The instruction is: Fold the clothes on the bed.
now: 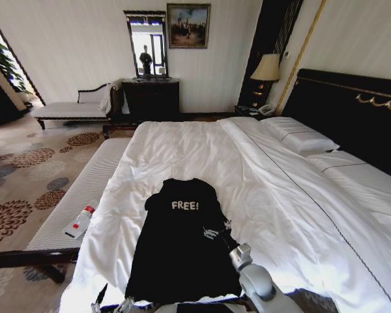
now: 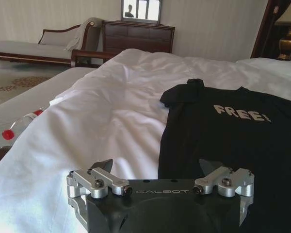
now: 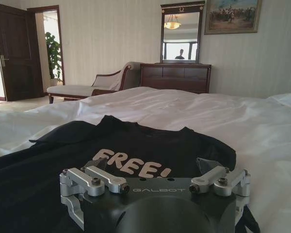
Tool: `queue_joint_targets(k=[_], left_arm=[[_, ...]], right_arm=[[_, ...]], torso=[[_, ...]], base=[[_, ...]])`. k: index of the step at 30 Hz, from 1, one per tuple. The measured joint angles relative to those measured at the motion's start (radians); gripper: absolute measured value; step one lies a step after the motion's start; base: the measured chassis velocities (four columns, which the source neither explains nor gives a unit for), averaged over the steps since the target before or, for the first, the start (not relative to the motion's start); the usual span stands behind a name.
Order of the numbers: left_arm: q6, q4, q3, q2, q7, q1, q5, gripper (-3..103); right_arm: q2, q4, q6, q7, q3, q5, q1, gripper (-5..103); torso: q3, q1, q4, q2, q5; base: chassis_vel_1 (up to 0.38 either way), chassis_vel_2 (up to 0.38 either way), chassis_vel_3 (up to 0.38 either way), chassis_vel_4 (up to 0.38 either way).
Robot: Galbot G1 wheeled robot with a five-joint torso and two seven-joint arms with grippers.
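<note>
From the head view, the black T-shirt (image 1: 182, 244) lies flat on the bed (image 1: 267, 176) toward six o'clock, sleeves out at the sides, body not yet folded; the right gripper (image 1: 216, 231) hovers over its three o'clock edge. In the left wrist view, the left gripper (image 2: 157, 167) holds spread fingers at the shirt's edge. In the right wrist view, fingers are spread, empty, above the lettering.

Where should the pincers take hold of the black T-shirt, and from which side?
Probably at the black T-shirt's bottom hem corners, coming in low from the near long side of the bed. It lies flat, print up, hem nearest the robot, left pincer by its left edge, right pincer over the cloth, both open.
</note>
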Motion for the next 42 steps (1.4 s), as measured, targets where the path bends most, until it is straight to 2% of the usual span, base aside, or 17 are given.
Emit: queue_joint_targets(k=[12,24,32,33,36,37,42], left_arm=[[0.009,-0.005,0.005,-0.001,-0.001,-0.003,0.007,100],[0.003,-0.005,0.024,-0.031,0.0,-0.002,0.034,100],[-0.005,0.002,0.027,-0.032,0.002,0.002,0.041,100],[-0.005,0.003,0.027,-0.031,0.003,0.002,0.041,103],[-0.005,0.003,0.027,-0.029,0.003,0.001,0.041,101],[-0.005,0.003,0.027,-0.028,0.003,0.0,0.041,97],[-0.005,0.0,0.028,-0.028,0.003,0.0,0.046,99]], right_arm=[[0.026,-0.117,-0.001,0.012,-0.058,-0.003,0.081,100],[0.047,-0.208,-0.002,0.055,-0.038,0.058,0.155,100],[0.046,-0.233,-0.001,0.059,-0.018,0.063,0.167,100],[0.047,-0.235,-0.001,0.059,-0.016,0.063,0.167,100],[0.046,-0.242,-0.001,0.059,-0.012,0.063,0.165,100],[0.046,-0.244,-0.001,0.059,-0.011,0.063,0.163,100],[0.045,-0.248,-0.001,0.058,-0.01,0.067,0.155,100]], torso=[[0.0,0.0,0.0003,0.0,0.0],[0.0,0.0,0.0002,0.0,0.0001],[0.0,0.0,0.0001,0.0,0.0001],[0.0,0.0,0.0001,0.0,0.0001],[0.0,0.0,0.0001,0.0,0.0001],[0.0,0.0,0.0001,0.0,0.0002],[0.0,0.0,0.0001,0.0,0.0001]], base=[[0.0,0.0,0.0,0.0],[0.0,0.0,0.0,0.0],[0.0,0.0,0.0,0.0],[0.0,0.0,0.0,0.0],[0.0,0.0,0.0,0.0],[0.0,0.0,0.0,0.0],[0.0,0.0,0.0,0.0]])
